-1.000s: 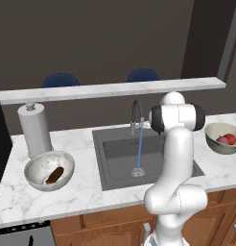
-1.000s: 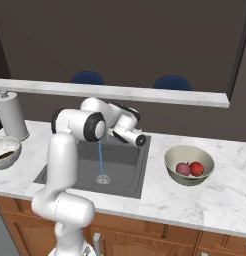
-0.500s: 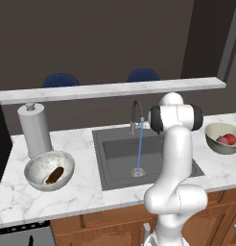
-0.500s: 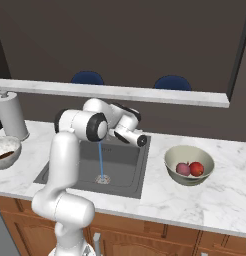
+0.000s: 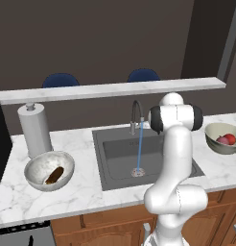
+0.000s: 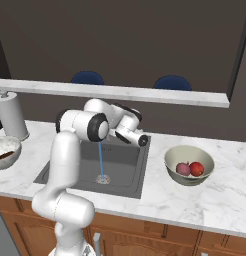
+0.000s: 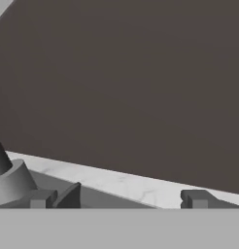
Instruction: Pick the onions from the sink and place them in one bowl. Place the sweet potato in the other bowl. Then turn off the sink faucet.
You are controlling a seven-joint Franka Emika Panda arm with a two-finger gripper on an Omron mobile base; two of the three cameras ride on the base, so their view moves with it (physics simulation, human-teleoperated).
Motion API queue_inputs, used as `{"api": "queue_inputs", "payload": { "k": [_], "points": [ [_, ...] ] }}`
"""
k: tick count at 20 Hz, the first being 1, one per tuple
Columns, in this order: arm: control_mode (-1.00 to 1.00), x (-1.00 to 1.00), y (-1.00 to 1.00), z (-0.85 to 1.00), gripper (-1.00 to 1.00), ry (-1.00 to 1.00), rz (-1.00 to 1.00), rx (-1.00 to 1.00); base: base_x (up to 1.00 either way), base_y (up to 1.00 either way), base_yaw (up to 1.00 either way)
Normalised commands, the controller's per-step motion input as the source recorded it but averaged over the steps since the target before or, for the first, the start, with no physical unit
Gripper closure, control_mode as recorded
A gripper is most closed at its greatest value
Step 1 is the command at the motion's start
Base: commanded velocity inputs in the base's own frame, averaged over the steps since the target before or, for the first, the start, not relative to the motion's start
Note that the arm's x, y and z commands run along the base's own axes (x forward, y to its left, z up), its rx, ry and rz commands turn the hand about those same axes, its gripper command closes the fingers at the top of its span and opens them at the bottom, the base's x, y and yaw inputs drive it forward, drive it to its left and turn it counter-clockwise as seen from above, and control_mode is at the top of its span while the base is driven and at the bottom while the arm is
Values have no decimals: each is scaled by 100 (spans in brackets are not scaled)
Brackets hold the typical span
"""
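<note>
White marble counter (image 5: 86, 187) runs under a dark wall, with a raised ledge (image 5: 110, 89) behind it and two blue chair backs beyond. Set into the counter is the sink (image 5: 121, 158), its basin bare but for the drain, where a thin blue stream from the faucet (image 5: 135, 115) lands. Both onions (image 6: 190, 169), one bright red and one duller pink, lie side by side in the olive bowl (image 6: 189, 164) on the counter right of the sink. Left of the sink, the sweet potato (image 5: 54, 175) rests in the grey mottled bowl (image 5: 49, 169), just in front of a paper towel roll (image 5: 34, 129). The arm bends over the sink's right side, and its gripper (image 6: 141, 141) hangs low over the basin's back right corner, near the faucet. Seen from the hand, the gripper (image 7: 121, 198) has its jaws spread wide with nothing between them, the faucet base (image 7: 9, 180) just to the left of the left fingertip (image 7: 41, 198).
</note>
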Motion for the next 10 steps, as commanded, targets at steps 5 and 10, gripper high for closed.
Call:
{"api": "queue_inputs", "payload": {
  "k": [5, 10],
  "points": [
    [-100, 19, 0, -9, -100, 0, 2, 0, 0, 0, 0],
    [-100, 23, 0, -10, -100, 0, 4, 0, 0, 0, 0]
  ]
}}
